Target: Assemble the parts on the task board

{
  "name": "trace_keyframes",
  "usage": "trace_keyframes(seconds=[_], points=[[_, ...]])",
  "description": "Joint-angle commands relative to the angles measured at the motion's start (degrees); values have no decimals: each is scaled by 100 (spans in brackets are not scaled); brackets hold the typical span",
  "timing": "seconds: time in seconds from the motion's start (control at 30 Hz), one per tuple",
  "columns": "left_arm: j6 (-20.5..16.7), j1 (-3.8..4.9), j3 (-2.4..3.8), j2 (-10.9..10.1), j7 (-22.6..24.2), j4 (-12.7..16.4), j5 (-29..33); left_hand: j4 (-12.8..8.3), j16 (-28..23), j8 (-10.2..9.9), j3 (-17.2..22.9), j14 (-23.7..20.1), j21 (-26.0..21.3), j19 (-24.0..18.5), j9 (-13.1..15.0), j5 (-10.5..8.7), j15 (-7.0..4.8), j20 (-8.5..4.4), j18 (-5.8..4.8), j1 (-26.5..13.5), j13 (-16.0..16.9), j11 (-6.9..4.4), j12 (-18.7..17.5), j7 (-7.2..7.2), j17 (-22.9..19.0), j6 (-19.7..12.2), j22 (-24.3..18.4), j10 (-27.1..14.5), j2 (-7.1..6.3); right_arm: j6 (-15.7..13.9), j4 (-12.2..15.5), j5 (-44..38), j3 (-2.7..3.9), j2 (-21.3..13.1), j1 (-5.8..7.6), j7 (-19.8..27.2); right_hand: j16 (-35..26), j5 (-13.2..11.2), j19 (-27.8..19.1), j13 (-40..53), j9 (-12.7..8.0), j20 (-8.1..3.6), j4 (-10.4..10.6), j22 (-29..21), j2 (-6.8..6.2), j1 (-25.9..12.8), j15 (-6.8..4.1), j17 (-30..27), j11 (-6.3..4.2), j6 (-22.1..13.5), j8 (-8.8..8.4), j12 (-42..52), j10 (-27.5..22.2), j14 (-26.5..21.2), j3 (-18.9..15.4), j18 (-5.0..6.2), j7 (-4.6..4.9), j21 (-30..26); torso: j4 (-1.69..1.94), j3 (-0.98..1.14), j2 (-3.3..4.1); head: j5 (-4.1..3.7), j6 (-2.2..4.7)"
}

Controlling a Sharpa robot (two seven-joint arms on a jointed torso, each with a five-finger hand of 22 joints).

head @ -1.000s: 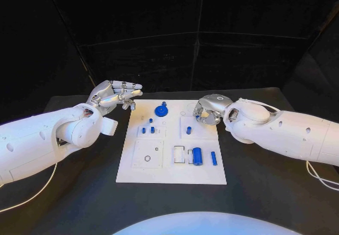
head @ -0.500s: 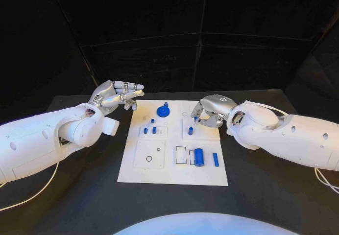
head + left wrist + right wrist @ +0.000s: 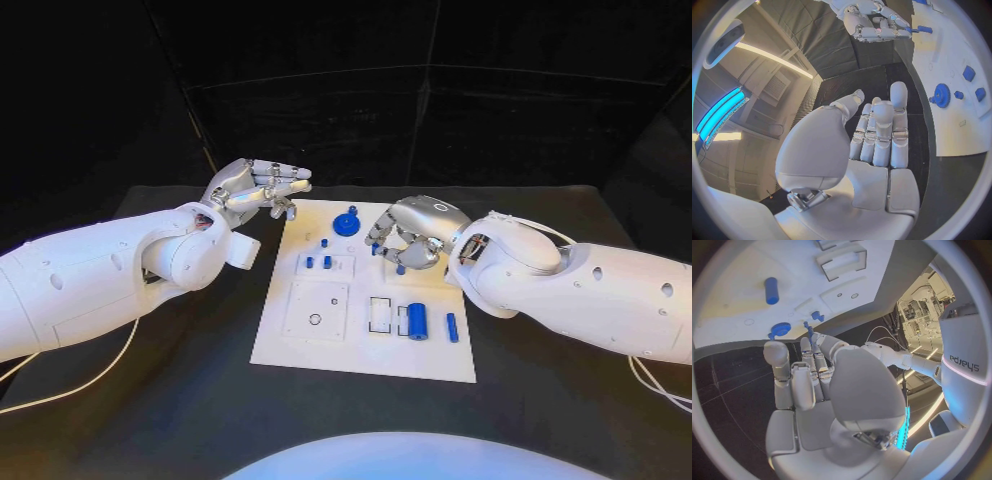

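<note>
White board (image 3: pixel 296 345) flat mid-counter (image 3: pixel 173 400), long side running away from the robot. Blue gear (image 3: pixel 346 223) with upright stem near far edge, also seen in left wrist view (image 3: pixel 941 95). Two short pegs (image 3: pixel 317 262) standing in a recessed square below the gear. Thick cylinder (image 3: pixel 418 320) lying beside a white slotted block (image 3: pixel 381 315); thin pin (image 3: pixel 451 327) just right of it, near board's right edge. Small ring mark (image 3: pixel 315 319) on the near-left panel, too small to make out.

Right hand (image 3: pixel 408 232) over the board's far right part, fingers curled down and inward, hiding the board beneath. Bit of blue peg (image 3: pixel 400 268) peeking under the fingers; cannot tell whether held or just standing there. Right wrist view no help: fingers (image 3: pixel 811 372) close together, contact hidden.

Left hand (image 3: pixel 254 192) raised off the board's far left corner, palm inward, fingers nearly straight and together, nothing in them; same in left wrist view (image 3: pixel 879 135).
</note>
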Motion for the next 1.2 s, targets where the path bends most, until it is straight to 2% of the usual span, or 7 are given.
trace_keyframes(seconds=[0.03,0.23,0.4,0.67,1.0,1.03,1.2], points=[[56,7,5,20,50,-3,25,-9,-7,-24,-40,-52,-36,-28,-9,-14,3,20,68,10,10,-5,28,33,-5,-24,-6,-24,42,-156,-77,103,3,148,10,198,28,-6,49,-5,5,-2,-2,3,2,-49,-34,133,8,34,-35,-20,50,326,29,-40,-4,21,1,0,4,121,-41],[56,7,5,46,58,-12,26,-9,-7,-24,-40,-52,-36,-28,-9,-14,3,20,68,10,10,-5,28,33,-5,-24,-6,-24,42,-382,-273,110,1,427,-28,429,48,9,51,-18,2,2,-4,23,-9,-89,-29,156,13,38,-44,-37,56,331,30,-43,3,40,0,2,5,311,-105],[53,7,5,63,62,-15,26,-13,-9,-24,-47,-57,-43,-27,-10,-14,7,23,69,17,12,-1,33,37,-13,-30,-13,-34,45,-615,-452,133,-2,660,-163,660,56,24,54,-23,1,3,-10,35,-7,-96,-28,165,14,38,-49,-45,58,333,37,-45,2,49,-3,-3,-3,451,-161],[50,7,5,93,73,-20,26,-13,-9,-24,-49,-58,-45,-27,-11,-14,7,24,69,18,12,0,34,38,-14,-31,-14,-35,46,-721,-775,64,-3,993,-485,838,67,51,48,-32,-2,4,-31,35,1,-93,-27,176,15,34,-61,-59,58,335,56,-43,4,55,-10,-1,1,587,-227],[54,8,5,112,72,-23,26,-13,-9,-24,-49,-58,-45,-27,-11,-14,7,24,69,18,12,0,34,38,-14,-31,-14,-35,46,-508,-1024,0,-14,1207,-693,861,76,52,41,-36,-3,5,-33,26,1,-101,-25,188,19,31,-66,-65,56,337,58,-42,8,53,-14,-4,-4,702,-304],[55,8,5,112,70,-23,26,-13,-9,-24,-49,-58,-45,-27,-11,-14,7,24,69,18,12,0,34,38,-14,-31,-14,-35,46,-477,-1029,-7,-23,1210,-705,856,74,50,41,-38,-4,6,-34,28,0,-105,-24,186,20,31,-67,-68,55,337,57,-42,10,55,-14,-4,-4,702,-304],[63,8,5,113,62,-23,26,-13,-9,-24,-49,-58,-45,-27,-11,-14,7,24,69,18,12,0,34,38,-14,-31,-14,-35,46,-344,-1033,-56,-173,1182,-736,812,68,47,38,-40,-4,7,-34,26,-1,-111,-23,175,22,31,-69,-70,56,335,56,-42,11,54,-12,-9,-11,712,-316]])
